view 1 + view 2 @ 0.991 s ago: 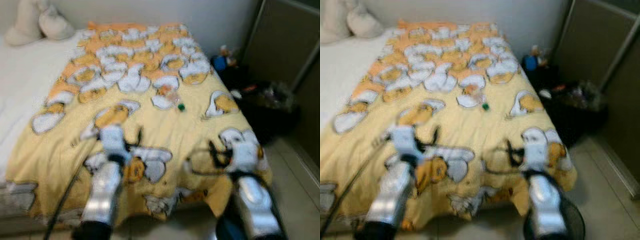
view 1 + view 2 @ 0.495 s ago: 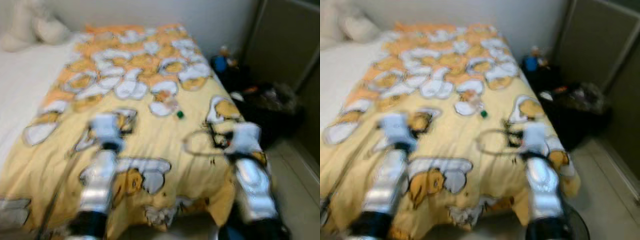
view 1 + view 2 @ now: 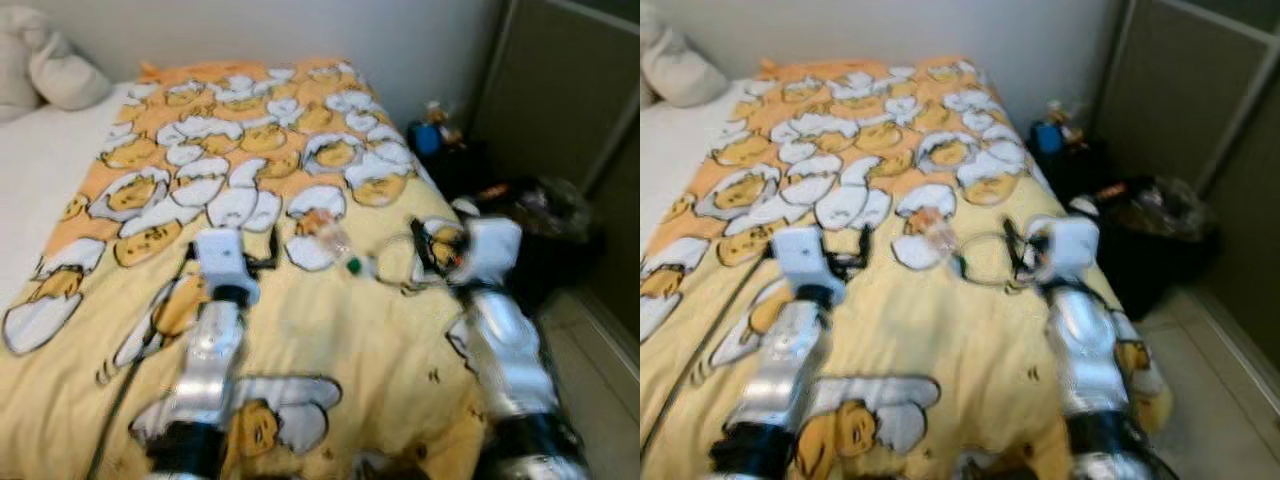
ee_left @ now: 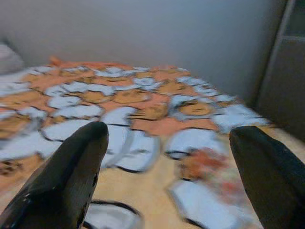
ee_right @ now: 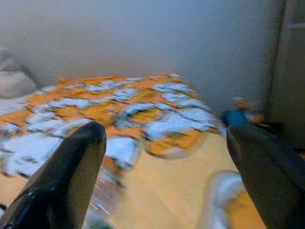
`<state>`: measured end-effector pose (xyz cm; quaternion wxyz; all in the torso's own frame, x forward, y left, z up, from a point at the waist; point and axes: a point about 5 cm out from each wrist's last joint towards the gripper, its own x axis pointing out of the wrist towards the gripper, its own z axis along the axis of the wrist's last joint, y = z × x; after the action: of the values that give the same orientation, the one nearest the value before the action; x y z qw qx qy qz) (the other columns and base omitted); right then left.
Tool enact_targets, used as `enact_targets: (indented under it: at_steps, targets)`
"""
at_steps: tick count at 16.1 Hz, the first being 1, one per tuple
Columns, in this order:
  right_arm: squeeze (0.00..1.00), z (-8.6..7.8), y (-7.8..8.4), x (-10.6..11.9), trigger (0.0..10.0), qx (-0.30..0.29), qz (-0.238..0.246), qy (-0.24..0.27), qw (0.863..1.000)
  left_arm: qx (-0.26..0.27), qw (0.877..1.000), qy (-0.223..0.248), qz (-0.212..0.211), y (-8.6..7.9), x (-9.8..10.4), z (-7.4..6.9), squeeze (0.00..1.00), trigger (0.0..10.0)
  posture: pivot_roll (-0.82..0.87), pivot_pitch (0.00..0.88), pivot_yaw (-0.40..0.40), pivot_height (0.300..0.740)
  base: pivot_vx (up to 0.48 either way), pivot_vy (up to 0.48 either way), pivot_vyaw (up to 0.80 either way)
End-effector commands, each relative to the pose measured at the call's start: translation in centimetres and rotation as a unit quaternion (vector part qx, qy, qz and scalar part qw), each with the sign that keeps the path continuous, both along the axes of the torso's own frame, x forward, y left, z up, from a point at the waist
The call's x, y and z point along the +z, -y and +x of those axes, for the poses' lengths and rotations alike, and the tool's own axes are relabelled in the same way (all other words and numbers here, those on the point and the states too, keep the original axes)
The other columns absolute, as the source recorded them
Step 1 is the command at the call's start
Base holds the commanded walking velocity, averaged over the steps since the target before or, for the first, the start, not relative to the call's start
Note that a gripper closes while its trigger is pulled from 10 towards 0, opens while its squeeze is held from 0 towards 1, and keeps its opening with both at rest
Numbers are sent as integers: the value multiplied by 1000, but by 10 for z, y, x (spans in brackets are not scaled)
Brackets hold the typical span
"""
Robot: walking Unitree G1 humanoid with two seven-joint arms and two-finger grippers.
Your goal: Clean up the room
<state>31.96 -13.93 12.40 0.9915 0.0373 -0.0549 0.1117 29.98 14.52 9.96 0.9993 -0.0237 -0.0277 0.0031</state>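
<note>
A clear plastic bottle [image 3: 333,243] with a green cap [image 3: 352,266] lies on its side on the yellow and orange egg-print blanket [image 3: 330,350] that covers the bed. My right gripper [image 3: 418,255] hovers open just to the right of the bottle, well above the blanket. The bottle shows as a blur [image 5: 107,198] at the near edge of the right wrist view, between the fingers. My left gripper [image 3: 262,258] is open too, a short way to the bottle's left, with nothing in it. The left wrist view catches the bottle's orange label [image 4: 205,167].
Pale pillows [image 3: 50,70] lie at the bed's head on a white sheet [image 3: 30,170]. To the right of the bed stand a black bin with clutter [image 3: 540,215] and a blue toy [image 3: 430,135]. A dark panel [image 3: 570,90] and tiled floor [image 3: 600,340] lie further right.
The camera has come closer to the bed and the picture is sharper. Both grippers now reach further over the blanket, and the right one stands close beside the bottle.
</note>
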Motion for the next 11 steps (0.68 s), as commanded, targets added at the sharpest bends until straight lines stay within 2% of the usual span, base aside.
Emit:
enact_targets:
  at_steps: [1,2,3,4,5,6,8,9,11]
  targets:
    - [0,12,3,10,10000,-2,-22,-2,1000,-22,1000,-11,-1,12,2,4,0,10000,-132,0,54,740,0,0,0]
    - [0,26,1,16,10000,2,-24,-16,1000,-51,998,-5,19,16,6,6,0,10000,-122,0,58,740,0,0,0]
    - [0,40,-3,21,10000,14,-20,-39,999,-130,991,-4,-10,25,12,5,0,10000,-99,0,64,740,0,0,0]
    - [0,52,-5,25,10000,9,-13,-63,998,-210,977,-10,-25,33,18,3,0,10000,-74,0,64,740,0,0,0]
    - [0,63,-12,34,10000,13,-47,-58,997,-226,974,-18,17,25,24,4,0,10000,-20,43,72,740,0,0,0]
    - [0,71,-22,39,10000,13,-87,-58,995,-234,971,-13,38,11,35,3,0,10000,23,87,82,740,0,0,0]
    - [0,76,-28,34,10000,-10,-107,-81,991,-262,963,-10,57,-8,52,-9,0,10000,92,148,99,740,0,0,0]
    - [0,78,-26,32,10000,-30,-107,-89,990,-285,957,-9,54,-14,62,-19,0,10000,113,181,107,740,0,0,0]
    - [0,82,-17,36,10000,-73,-114,-85,987,-356,933,-16,43,-10,74,-46,0,10000,145,253,112,740,0,0,0]
